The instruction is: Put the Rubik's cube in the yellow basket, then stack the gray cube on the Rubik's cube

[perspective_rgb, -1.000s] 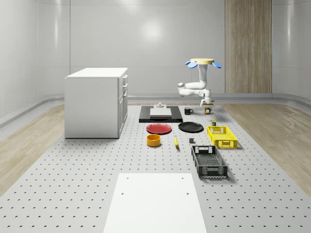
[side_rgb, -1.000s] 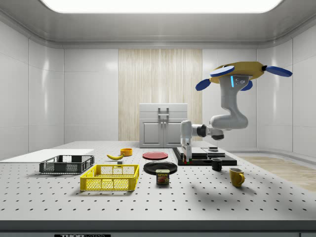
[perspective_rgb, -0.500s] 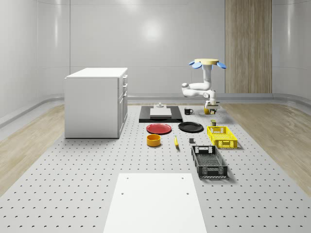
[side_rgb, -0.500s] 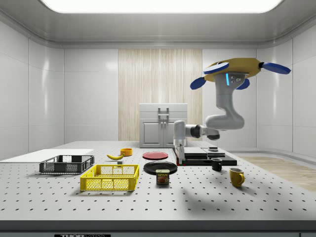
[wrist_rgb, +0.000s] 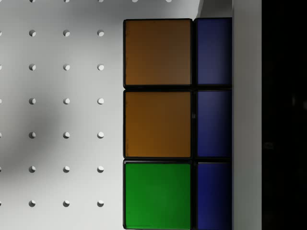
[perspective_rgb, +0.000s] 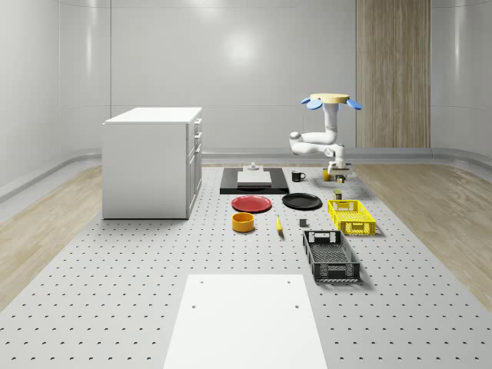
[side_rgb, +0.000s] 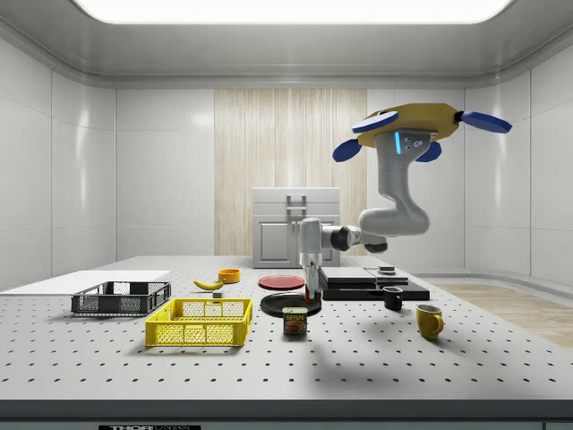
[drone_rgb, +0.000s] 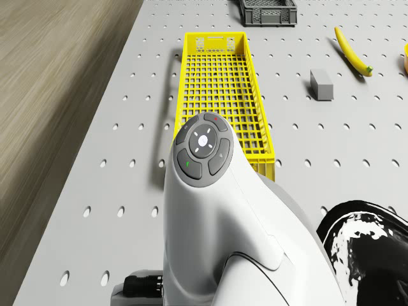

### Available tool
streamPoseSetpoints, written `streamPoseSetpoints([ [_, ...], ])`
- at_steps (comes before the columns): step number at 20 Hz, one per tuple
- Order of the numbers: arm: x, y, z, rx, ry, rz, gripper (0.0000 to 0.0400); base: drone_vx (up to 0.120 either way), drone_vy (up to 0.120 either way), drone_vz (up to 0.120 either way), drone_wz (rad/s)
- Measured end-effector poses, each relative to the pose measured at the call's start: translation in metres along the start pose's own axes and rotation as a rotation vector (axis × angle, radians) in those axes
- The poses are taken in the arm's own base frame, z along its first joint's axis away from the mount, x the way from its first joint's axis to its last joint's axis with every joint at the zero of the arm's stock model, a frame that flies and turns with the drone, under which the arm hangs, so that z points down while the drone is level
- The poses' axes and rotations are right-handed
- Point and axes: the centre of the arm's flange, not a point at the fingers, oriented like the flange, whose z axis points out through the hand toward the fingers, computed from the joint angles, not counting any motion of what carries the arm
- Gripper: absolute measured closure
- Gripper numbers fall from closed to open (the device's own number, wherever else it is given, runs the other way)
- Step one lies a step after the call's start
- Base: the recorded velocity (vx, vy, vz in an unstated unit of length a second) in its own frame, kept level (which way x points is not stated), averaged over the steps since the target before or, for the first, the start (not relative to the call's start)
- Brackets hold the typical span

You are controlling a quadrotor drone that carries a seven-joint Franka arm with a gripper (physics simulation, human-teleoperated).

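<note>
The drone [perspective_rgb: 331, 100] hovers above the table, past the far end of the yellow basket [perspective_rgb: 351, 217]. Its arm hangs down, and the gripper [side_rgb: 311, 292] is shut on the Rubik's cube [side_rgb: 311, 296] a little above the tabletop. The wrist view shows the Rubik's cube [wrist_rgb: 158, 124] close up, with orange, green and blue tiles over the perforated table. In the drone view, the yellow basket [drone_rgb: 185, 95] lies just beyond the arm and holds nothing. The gray cube [drone_rgb: 322, 84] sits on the table beside the basket.
A black crate [perspective_rgb: 330, 256] stands in front of the yellow basket. A black plate [perspective_rgb: 301, 201], red plate [perspective_rgb: 251, 204], orange bowl [perspective_rgb: 243, 222], banana [drone_rgb: 352, 51], spam can [side_rgb: 295, 321] and two mugs also sit on the table. A white cabinet [perspective_rgb: 152, 161] stands at the whole-scene view's left.
The drone and arm have shifted toward the whole-scene view's right (the side view's left), carrying the Rubik's cube along, closer to the yellow basket's far end.
</note>
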Motion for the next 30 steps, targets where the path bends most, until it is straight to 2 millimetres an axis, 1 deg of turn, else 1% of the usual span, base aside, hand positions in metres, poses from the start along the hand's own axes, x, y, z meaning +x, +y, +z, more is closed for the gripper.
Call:
streamPoseSetpoints([
  [24,0.0000,0.0000,0.0000,0.000,0.000,0.000,0.0075,0.120,0.000,0.000,0.000],
  [28,0.0000,0.0000,0.0000,0.000,0.000,0.000,0.0075,0.120,-0.100,0.000,0.000],
  [30,0.0000,0.0000,0.0000,0.000,0.000,0.000,0.0075,0.120,-0.020,0.000,0.000],
])
